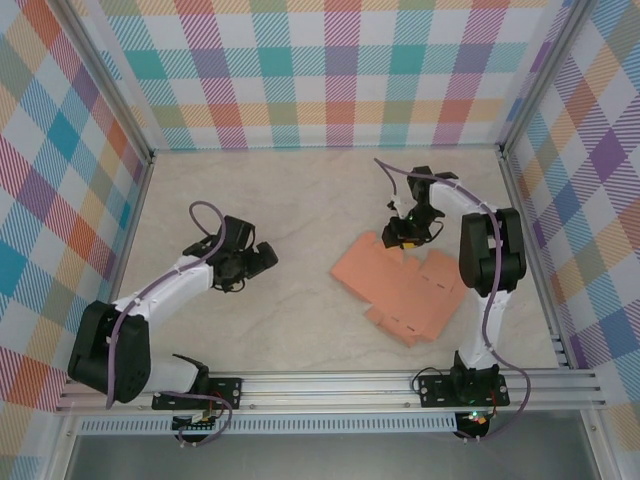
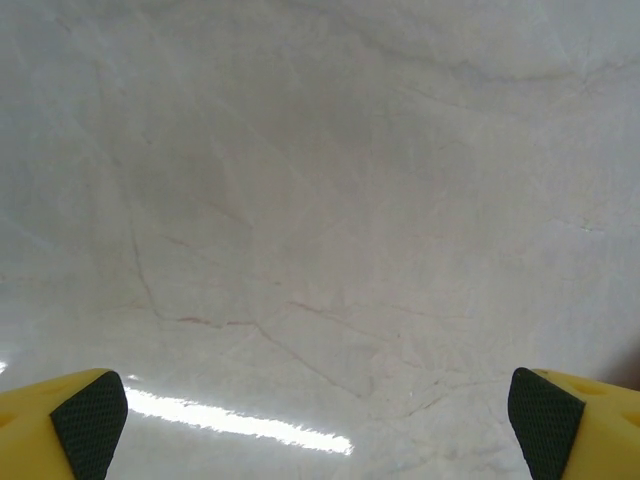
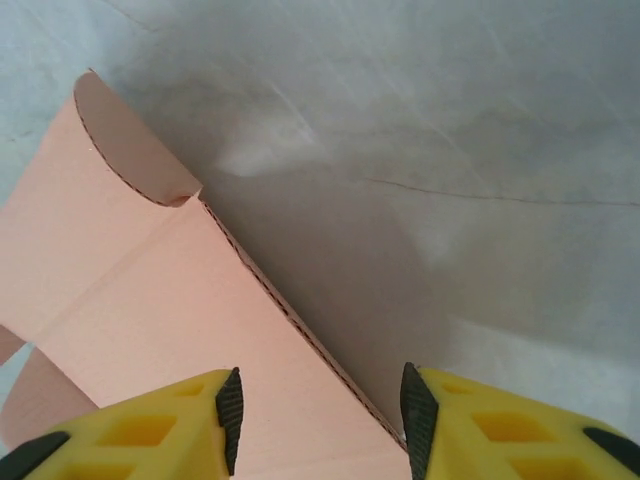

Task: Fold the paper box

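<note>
One paper box (image 3: 150, 300), edge seemingly inside right gripper (image 3: 320, 415).

In the top view the right arm (image 1: 488, 250) covers the right edge of the paper box (image 1: 395, 285); the right wrist view cuts it off left and below.

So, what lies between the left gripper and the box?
Just bare table, as the top view shows. The left gripper is well apart from the box, with nothing on the stretch between them.
</note>
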Controlling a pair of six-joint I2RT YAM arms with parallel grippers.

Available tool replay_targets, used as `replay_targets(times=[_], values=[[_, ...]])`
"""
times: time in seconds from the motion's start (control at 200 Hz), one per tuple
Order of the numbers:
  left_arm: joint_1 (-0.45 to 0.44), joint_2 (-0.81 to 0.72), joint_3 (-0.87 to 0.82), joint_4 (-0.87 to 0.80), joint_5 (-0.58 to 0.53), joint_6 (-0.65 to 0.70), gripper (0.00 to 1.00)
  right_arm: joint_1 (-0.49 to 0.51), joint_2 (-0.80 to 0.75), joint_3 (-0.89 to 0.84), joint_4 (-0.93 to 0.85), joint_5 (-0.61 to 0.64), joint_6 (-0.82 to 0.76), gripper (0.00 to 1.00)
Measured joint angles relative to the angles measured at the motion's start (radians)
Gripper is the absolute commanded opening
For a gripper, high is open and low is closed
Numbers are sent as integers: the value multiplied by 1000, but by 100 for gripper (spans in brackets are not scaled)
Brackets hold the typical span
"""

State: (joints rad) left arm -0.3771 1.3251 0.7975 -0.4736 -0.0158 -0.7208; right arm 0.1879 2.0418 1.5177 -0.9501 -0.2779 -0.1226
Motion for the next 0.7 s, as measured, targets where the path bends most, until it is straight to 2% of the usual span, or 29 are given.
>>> replay_targets(times=[0.11, 0.355, 0.54, 0.7], values=[[0, -32, 0, -33, -19, 7, 100, 2, 13, -2, 4, -13, -11, 26], [0, -58, 0, -38, 11, 29, 100, 3, 29, -16, 66, -92, 36, 22], [0, -43, 26, 13, 63, 76, 100, 28, 10, -18, 137, -136, 46, 37], [0, 99, 153, 88, 159, 128, 100, 57, -68, -20, 166, -90, 85, 49]])
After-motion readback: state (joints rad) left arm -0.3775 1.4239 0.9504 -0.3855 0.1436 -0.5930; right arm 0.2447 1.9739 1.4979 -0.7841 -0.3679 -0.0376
